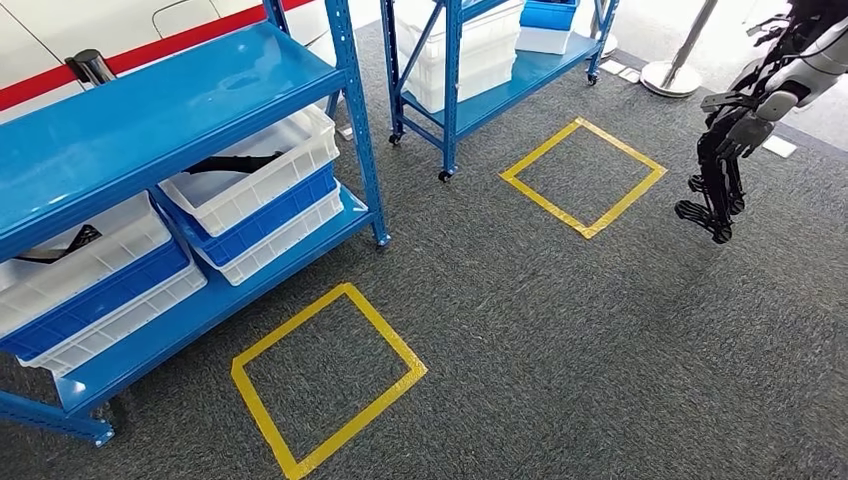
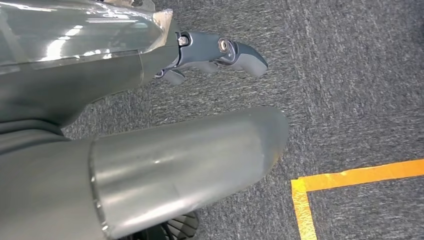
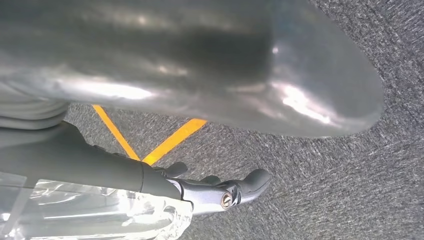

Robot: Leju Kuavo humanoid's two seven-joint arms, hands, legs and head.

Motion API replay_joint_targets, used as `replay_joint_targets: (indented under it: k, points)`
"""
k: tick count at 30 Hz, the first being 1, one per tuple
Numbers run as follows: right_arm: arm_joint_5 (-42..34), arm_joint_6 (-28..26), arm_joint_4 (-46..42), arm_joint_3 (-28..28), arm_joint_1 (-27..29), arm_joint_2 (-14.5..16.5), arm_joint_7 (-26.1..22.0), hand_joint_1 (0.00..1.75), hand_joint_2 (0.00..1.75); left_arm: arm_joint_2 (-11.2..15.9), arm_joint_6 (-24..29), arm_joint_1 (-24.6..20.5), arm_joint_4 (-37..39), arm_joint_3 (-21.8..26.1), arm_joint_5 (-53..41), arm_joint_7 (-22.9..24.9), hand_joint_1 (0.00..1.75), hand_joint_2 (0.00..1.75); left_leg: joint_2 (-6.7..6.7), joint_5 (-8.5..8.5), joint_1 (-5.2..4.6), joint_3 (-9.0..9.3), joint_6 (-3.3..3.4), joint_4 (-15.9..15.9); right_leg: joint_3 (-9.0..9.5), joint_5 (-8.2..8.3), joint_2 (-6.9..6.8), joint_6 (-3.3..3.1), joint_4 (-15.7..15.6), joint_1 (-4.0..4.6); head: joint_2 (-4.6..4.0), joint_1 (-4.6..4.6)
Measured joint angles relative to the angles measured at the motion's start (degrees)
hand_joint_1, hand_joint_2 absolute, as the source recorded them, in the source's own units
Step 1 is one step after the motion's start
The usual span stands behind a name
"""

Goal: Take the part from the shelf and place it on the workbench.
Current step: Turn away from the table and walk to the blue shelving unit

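A black part (image 1: 232, 163) lies in a white bin (image 1: 262, 175) on the bottom level of the blue shelf (image 1: 150, 110) at my left. Another black part (image 1: 60, 245) lies in the neighbouring white bin (image 1: 90, 260), nearer to me. In the left wrist view my left hand (image 2: 125, 85) hangs over grey carpet with its dark fingers (image 2: 225, 50) stretched out and nothing in it. In the right wrist view my right hand (image 3: 90, 160) hangs the same way, its fingers (image 3: 230, 192) apart from the thick thumb (image 3: 225, 65) and holding nothing.
A yellow tape square (image 1: 325, 375) marks the carpet in front of the shelf, and a second one (image 1: 583, 175) lies further off. A second blue shelf (image 1: 480, 70) with white bins stands at the back. Another robot (image 1: 745, 120) stands at the far right near a stanchion base (image 1: 670, 75).
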Motion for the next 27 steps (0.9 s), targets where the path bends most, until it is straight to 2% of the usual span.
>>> replay_joint_targets:
  k: [2,3,4,6,8,10,12,13,14,15,17,18,19,21,23,24,25,27]
  points:
    - [0.1,0.0,0.0,0.0,0.0,0.0,0.0,0.0,0.0,0.0,0.0,-0.1,0.0,0.0,0.0,0.0,0.0,0.0,0.01,4.02,-0.1,3.76,0.57,-8.1,0.14,-0.02,0.04,0.02,0.0,0.05,0.0,0.01]
    - [0.2,0.0,0.0,0.0,-0.1,0.1,0.0,0.0,0.0,0.0,0.0,-0.2,0.0,0.0,0.1,-0.1,0.0,0.0,0.01,5.17,-0.28,5.19,0.86,-11.2,0.15,-0.05,0.05,0.1,-0.1,0.15,0.0,0.02]
    - [0.2,0.0,0.0,0.0,-0.1,0.1,-0.1,0.0,0.0,0.0,0.0,-0.2,0.0,0.0,0.1,-0.2,0.0,0.0,0.0,5.62,-0.51,6.0,1.13,-13.1,0.12,-0.05,0.04,0.24,-0.1,0.17,0.0,0.02]
    - [0.4,0.0,0.0,0.0,-0.2,0.1,-0.1,0.0,0.0,0.1,-0.1,-0.2,0.0,0.0,0.3,-0.3,0.0,0.0,-0.05,5.52,-0.96,6.04,1.55,-13.6,0.12,0.0,0.02,0.78,-0.3,0.15,0.0,0.03]
    - [0.5,0.0,0.0,0.0,-0.2,0.1,-0.1,0.0,0.0,0.0,-0.2,-0.1,0.0,0.0,0.7,-0.6,0.0,0.0,-0.06,6.07,-0.86,6.58,2.24,-14.6,-0.11,-0.25,-0.01,1.32,0.1,0.22,0.0,0.06]
    - [0.6,0.0,0.0,0.0,-0.3,0.0,0.0,0.0,0.0,0.0,-0.5,-0.2,0.0,0.1,1.0,-0.8,0.0,0.0,0.0,6.67,-0.69,7.17,2.91,-15.6,-2.12,-2.3,-0.01,1.01,4.2,0.4,0.0,0.13]
    - [0.4,-0.2,0.0,-0.1,-0.3,-0.1,0.3,0.0,0.0,-0.1,-0.8,-0.2,0.0,0.1,1.0,-0.9,0.0,0.0,0.05,6.71,-0.9,7.21,3.22,-15.6,-5.75,-5.29,0.01,0.45,11.5,0.41,0.0,0.19]
    - [0.2,-0.3,0.0,-0.2,-0.2,-0.2,0.5,0.0,0.0,-0.1,-1.0,-0.2,0.0,0.1,0.8,-0.8,0.0,0.0,0.02,6.68,-0.98,7.23,3.24,-15.6,-7.16,-6.06,0.01,0.52,14.3,0.43,0.0,0.21]
    - [0.0,-0.4,0.0,-0.4,-0.1,-0.2,0.7,0.0,0.0,-0.2,-1.1,-0.2,0.0,0.1,0.7,-0.7,0.0,0.0,-0.04,6.63,-1.04,7.28,3.25,-15.5,-7.64,-5.97,0.01,0.83,15.1,0.44,0.0,0.22]
    - [-0.1,-0.5,0.0,-0.5,0.0,-0.2,0.8,0.0,0.0,-0.3,-1.2,-0.3,0.0,0.1,0.6,-0.6,0.0,0.0,-0.12,6.56,-1.08,7.35,3.2,-15.5,-7.03,-5.03,0.01,1.32,13.7,0.45,0.0,0.23]
    - [0.0,-0.5,0.0,-0.8,0.0,-0.4,0.6,0.0,0.0,-0.4,-1.2,-0.4,0.0,0.1,0.5,-0.4,0.0,0.0,-0.23,6.25,-1.09,7.55,2.91,-15.2,-3.18,-1.85,-0.01,2.16,5.8,0.37,0.0,0.24]
    - [0.1,-0.5,0.0,-0.9,-0.1,-0.4,0.5,0.0,0.0,-0.5,-1.2,-0.5,0.0,0.1,0.6,-0.4,0.0,0.0,-0.26,5.94,-1.2,7.57,2.64,-14.9,-1.42,-0.64,0.01,2.18,2.2,0.41,0.0,0.25]
    - [0.2,-0.5,0.0,-0.9,-0.1,-0.5,0.4,0.0,0.0,-0.5,-1.2,-0.6,0.0,0.1,0.6,-0.4,0.0,0.0,-0.26,5.65,-1.31,7.56,2.36,-14.7,-0.23,0.02,0.03,1.89,0.0,0.47,0.0,0.22]
    - [0.4,-0.4,0.0,-1.0,-0.2,-0.5,0.3,0.0,0.0,-0.5,-1.3,-0.8,0.0,0.1,0.8,-0.5,0.0,0.0,-0.27,5.2,-1.47,7.5,1.93,-14.4,0.33,0.19,0.08,0.98,-0.9,0.73,0.0,0.18]
    - [0.6,-0.3,0.0,-1.0,-0.2,-0.5,0.1,0.0,0.0,-0.4,-1.3,-0.8,0.0,0.1,1.0,-0.6,0.0,0.0,-0.24,4.69,-1.29,7.39,1.49,-13.9,0.51,0.2,0.09,0.26,-0.9,0.45,0.0,0.16]
    - [0.7,-0.3,0.0,-1.0,-0.2,-0.6,0.0,0.0,0.0,-0.4,-1.2,-0.9,0.0,0.1,1.0,-0.7,0.0,0.0,-0.2,3.88,-1.15,6.92,1.14,-12.7,0.64,0.16,0.1,-0.03,-1.0,0.27,0.0,0.11]
    - [0.8,-0.3,0.0,-1.0,-0.2,-0.6,0.0,0.0,0.0,-0.4,-1.2,-0.9,0.0,0.1,1.1,-0.8,0.0,0.0,-0.16,2.49,-0.96,5.84,0.72,-10.3,0.78,0.11,0.08,-0.29,-1.0,0.09,0.0,0.08]
    - [0.9,-0.3,0.0,-1.0,-0.2,-0.7,-0.1,0.0,0.0,-0.5,-1.2,-0.9,0.0,0.1,1.1,-0.8,0.0,0.0,-0.09,-1.05,-0.51,1.86,0.0,-2.8,0.92,-0.1,0.06,-0.59,-1.0,0.12,0.0,-0.01]
